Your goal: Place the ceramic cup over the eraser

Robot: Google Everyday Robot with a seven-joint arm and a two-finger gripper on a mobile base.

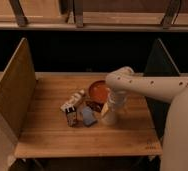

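Pincer (112, 106) at ceramic cup (109, 118)

Wooden plank tabletop (42, 137), boards running left-right. A tan side panel (11, 92) stands along its left edge and a dark side panel (159, 62) along the right. Behind it is a black, unlit gap. Above that is a wooden shelf (112, 21) carrying 3 dark struts (17, 12). Light is dim and warm.

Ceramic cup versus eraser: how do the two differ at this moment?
The ceramic cup is plain off-white and taller; the eraser is a smaller block, white and dark brown. The gripper is at the ceramic cup; the eraser lies beyond the light-blue piece, clear of the gripper. Both rest on the wooden table.
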